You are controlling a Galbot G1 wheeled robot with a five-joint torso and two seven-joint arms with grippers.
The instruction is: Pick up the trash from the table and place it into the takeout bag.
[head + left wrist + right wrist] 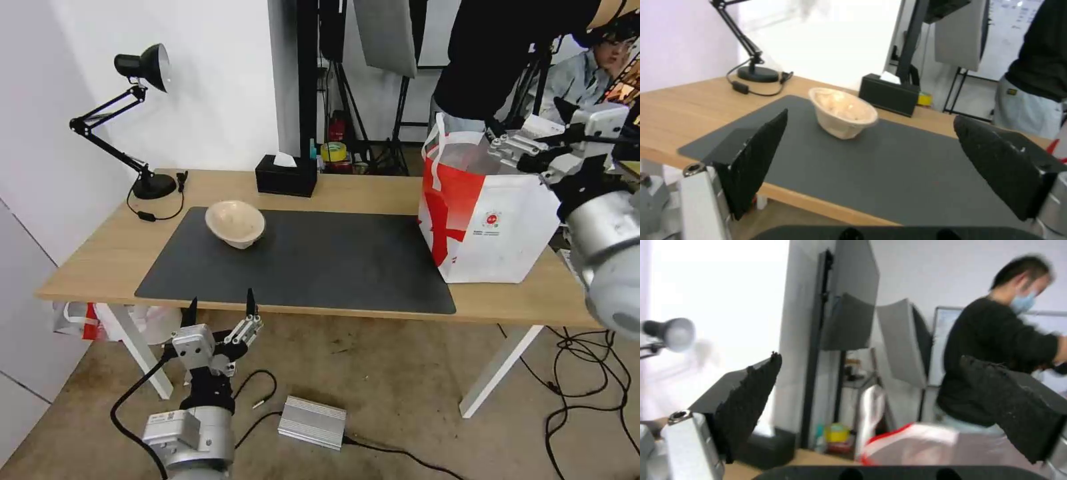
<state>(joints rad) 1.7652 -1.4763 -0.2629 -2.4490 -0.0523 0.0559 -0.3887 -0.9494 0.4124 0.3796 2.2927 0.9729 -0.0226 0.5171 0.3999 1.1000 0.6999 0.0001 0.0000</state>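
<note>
At the far left of the table, a black desk lamp is standing on the bare light wood, its cord trailing onto the top beside the dark grey mat. Just off the near table edge and higher than the table top, the left gripper is hovering in front of the mat's left part with its two black fingers spread wide and holding nothing; in the left wrist view the fingers are framing the mat with open space between them. The beige paper-pulp bowl is sitting on the mat's far left area, upright with its opening facing up, and it is lying well apart from the left gripper. Behind it, near the back edge of the table, a black tissue box is standing with a white tissue poking out of its top. Farther right, the takeout bag is standing upright on the right end of the table, its base overlapping the mat's right edge, its red panel facing the middle of the table and its small round logo facing the robot. The right gripper is hovering at the bag's open top on the right side, its fingers parted and empty; in the right wrist view the dark fingers are standing wide apart above the bag's rim.
</note>
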